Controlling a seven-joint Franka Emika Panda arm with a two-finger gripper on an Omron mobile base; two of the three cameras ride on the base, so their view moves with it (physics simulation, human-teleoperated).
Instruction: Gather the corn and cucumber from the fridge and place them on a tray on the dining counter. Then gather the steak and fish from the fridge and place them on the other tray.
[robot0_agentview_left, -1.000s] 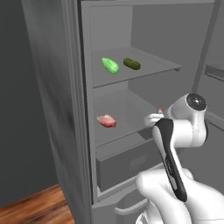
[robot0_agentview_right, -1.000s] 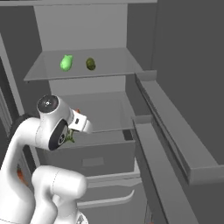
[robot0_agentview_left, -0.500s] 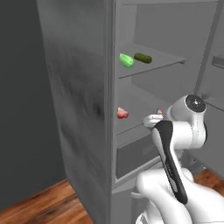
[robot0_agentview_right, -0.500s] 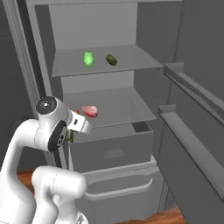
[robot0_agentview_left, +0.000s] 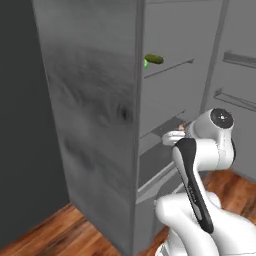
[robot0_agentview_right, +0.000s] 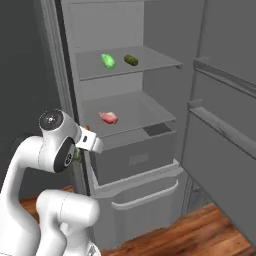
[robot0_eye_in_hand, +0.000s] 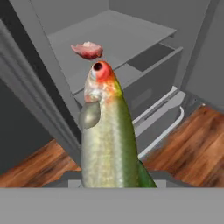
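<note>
Gripper is closed on the fish: the hand view shows the body rising straight up from the bottom edge, head w/ red mouth at the far end, finger tips hidden behind it. So the fish is out of the fridge, held just in front of the open compartment. Steak sits on the middle shelf, corn and cucumber side by side on the shelf above, apart, not touching. Risks, my read: fish goes before the veg if the task order matters, both greens are in the fridge, so sequence may already be off. Fish is long and gripped near the tail end afaict, most of its length sticks out past the fingers, so a fast swing or base turn could lever it loose or rotate it in the grip. Wrist sits close to the fridge's side wall and shelf edges in the right base view; a wide swing could clip the fish head on the frame. Door stands open on the right, the base could catch it when driving off. Trays and dining counter aren't visible here, so drop target unknown.
</note>
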